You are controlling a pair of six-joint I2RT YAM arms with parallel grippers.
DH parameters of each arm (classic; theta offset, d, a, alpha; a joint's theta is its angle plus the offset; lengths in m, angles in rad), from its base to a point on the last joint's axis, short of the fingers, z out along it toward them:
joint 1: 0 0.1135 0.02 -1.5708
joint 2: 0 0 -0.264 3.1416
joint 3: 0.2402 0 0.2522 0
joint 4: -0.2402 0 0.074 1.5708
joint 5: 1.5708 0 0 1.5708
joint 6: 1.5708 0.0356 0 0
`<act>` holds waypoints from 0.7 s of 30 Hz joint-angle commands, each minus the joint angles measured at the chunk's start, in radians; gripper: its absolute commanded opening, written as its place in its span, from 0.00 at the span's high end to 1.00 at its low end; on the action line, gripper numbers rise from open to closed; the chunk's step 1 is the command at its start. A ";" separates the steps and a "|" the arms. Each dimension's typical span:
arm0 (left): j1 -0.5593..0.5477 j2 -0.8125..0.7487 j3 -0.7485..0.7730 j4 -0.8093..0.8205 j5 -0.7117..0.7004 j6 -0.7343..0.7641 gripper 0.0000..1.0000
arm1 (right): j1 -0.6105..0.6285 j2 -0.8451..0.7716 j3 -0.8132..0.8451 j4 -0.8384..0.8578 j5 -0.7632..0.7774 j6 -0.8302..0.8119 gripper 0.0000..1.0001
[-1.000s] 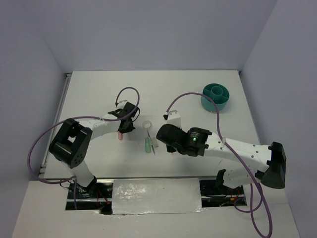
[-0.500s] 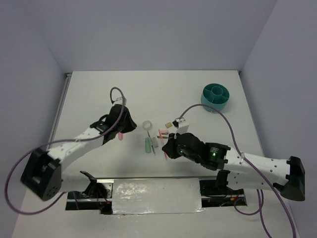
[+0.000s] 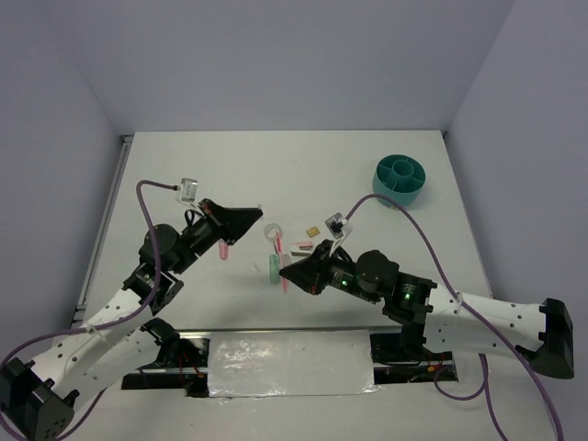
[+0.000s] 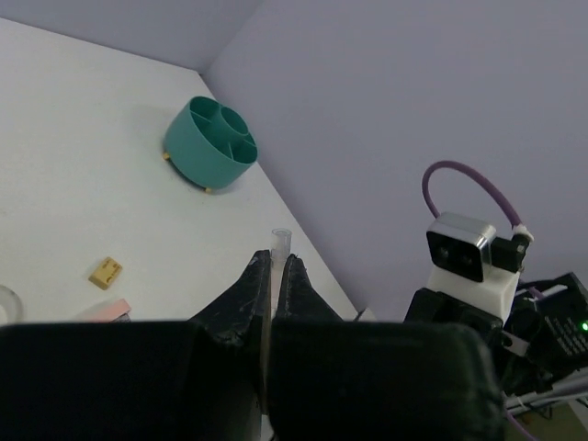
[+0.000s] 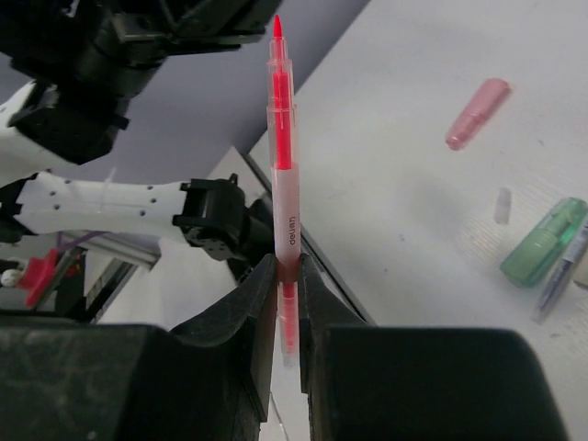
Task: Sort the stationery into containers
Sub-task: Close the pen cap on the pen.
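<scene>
Your teal organiser [image 3: 391,193] stands near the table's [image 3: 184,165] far right edge, with a yellow block and a pink-and-white one between it and the mint-green stub [image 3: 273,267]. Your right gripper [image 5: 284,262], reaching left, clamps the pink pen [image 5: 283,184]. Your left gripper [image 4: 277,260], pointing right, pinches a thin clear tube [image 4: 280,239].

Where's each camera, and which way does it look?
Top: high behind the arms, looking down at the table; both arms show.
Left wrist: on that arm; left hand, pinching a clear tube, faces the organiser.
Right wrist: on that arm; right hand, gripping a pen, faces the green stub.
Shared: top and left wrist both see the organiser.
</scene>
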 commanded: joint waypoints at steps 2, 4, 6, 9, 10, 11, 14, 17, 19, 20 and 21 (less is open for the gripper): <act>-0.006 -0.018 0.001 0.175 0.102 -0.026 1.00 | 0.012 0.005 0.031 0.124 -0.110 -0.033 1.00; -0.006 -0.010 0.001 0.198 0.134 -0.042 1.00 | 0.020 0.026 0.046 0.121 -0.112 -0.033 1.00; -0.006 -0.013 -0.012 0.249 0.146 -0.054 1.00 | 0.018 0.039 0.045 0.118 -0.098 -0.028 1.00; -0.006 -0.033 -0.009 0.232 0.135 -0.053 1.00 | 0.018 0.046 0.043 0.127 -0.109 -0.024 1.00; -0.006 -0.038 -0.011 0.229 0.131 -0.048 1.00 | 0.020 0.049 0.046 0.127 -0.110 -0.025 1.00; -0.006 -0.048 -0.020 0.231 0.132 -0.046 1.00 | 0.021 0.057 0.056 0.126 -0.113 -0.028 1.00; -0.006 -0.058 -0.034 0.254 0.145 -0.046 1.00 | 0.023 0.069 0.086 0.118 -0.115 -0.051 1.00; -0.007 -0.058 -0.034 0.252 0.146 -0.046 1.00 | 0.021 0.083 0.115 0.100 -0.101 -0.073 1.00; -0.007 -0.058 -0.033 0.246 0.148 -0.039 1.00 | 0.021 0.094 0.128 0.087 -0.098 -0.085 1.00; -0.007 -0.058 -0.026 0.238 0.143 -0.033 1.00 | 0.023 0.104 0.137 0.086 -0.095 -0.093 1.00; -0.007 -0.058 -0.023 0.232 0.142 -0.030 1.00 | 0.023 0.108 0.140 0.087 -0.095 -0.097 1.00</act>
